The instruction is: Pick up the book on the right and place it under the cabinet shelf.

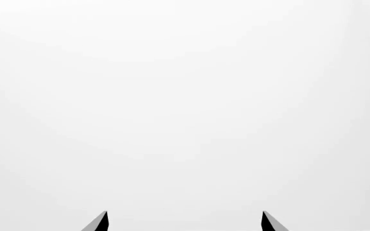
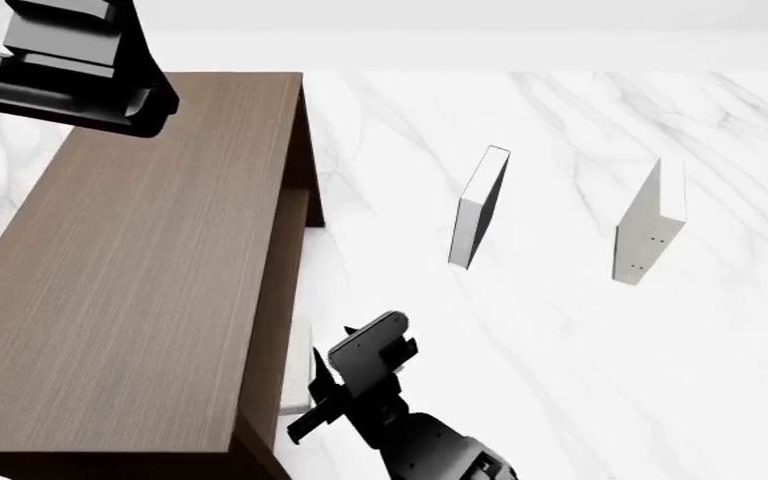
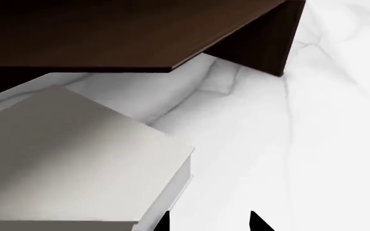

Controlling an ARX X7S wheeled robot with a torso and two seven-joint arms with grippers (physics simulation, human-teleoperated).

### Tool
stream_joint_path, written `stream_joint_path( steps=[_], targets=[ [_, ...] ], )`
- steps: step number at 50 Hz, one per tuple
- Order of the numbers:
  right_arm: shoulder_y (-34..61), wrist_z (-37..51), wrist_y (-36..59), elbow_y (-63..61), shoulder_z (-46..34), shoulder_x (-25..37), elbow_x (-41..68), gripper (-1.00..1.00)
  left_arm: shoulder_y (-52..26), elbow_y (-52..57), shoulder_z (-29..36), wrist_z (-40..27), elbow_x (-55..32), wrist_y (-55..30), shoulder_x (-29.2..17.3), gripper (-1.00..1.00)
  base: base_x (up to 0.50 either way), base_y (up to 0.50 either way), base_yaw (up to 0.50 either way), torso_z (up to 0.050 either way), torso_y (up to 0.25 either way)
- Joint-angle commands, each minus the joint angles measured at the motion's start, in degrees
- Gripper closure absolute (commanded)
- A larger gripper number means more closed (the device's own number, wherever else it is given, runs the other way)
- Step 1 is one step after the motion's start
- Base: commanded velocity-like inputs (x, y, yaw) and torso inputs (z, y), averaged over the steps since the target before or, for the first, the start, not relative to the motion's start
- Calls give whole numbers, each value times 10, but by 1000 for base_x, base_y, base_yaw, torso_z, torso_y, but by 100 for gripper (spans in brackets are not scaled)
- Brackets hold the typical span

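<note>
1. We saw the book [image 2: 651, 222] standing upright on the marble desk [image 2: 558, 380], far right. It was well apart from the cabinet shelf [image 2: 144, 270], with a black-faced book [image 2: 479, 205] upright between them.
2. The right pincer [image 3: 211, 222] was open, its tips moderately apart and gripping nothing. It sat just beside a pale flat book [image 3: 75, 163] lying at the cabinet's open side.
3. The left pincer [image 1: 185, 224] was spread wide and empty, facing only blank white.

Open marble [image 2: 558, 380] around upright book [image 2: 651, 222]
</note>
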Motion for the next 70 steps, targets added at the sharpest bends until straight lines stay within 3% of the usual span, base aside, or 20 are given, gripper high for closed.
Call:
stream_joint_path(
  steps=[1, 26, 40, 70],
  targets=[
    [-4, -55, 4, 30, -152, -16, 118, -100, 1, 0, 4, -1, 2, 3, -3, -100, 0, 0, 0, 0, 0],
    [10, -34, -16, 35, -185, -17, 144, -100, 3, 1, 5, -8, -5, 11, -12, -100, 0, 0, 0, -1, -4],
    [15, 15, -67, 144, -168, -17, 150, -100, 0, 1, 3, -17, -20, 15, -20, -100, 1, 1, 2, -1, -5],
    [27, 19, -113, 261, -137, -16, 183, -100, -25, -1, 9, -39, -52, 17, -32, -100, 2, 0, -1, -2, -6]
  ],
)
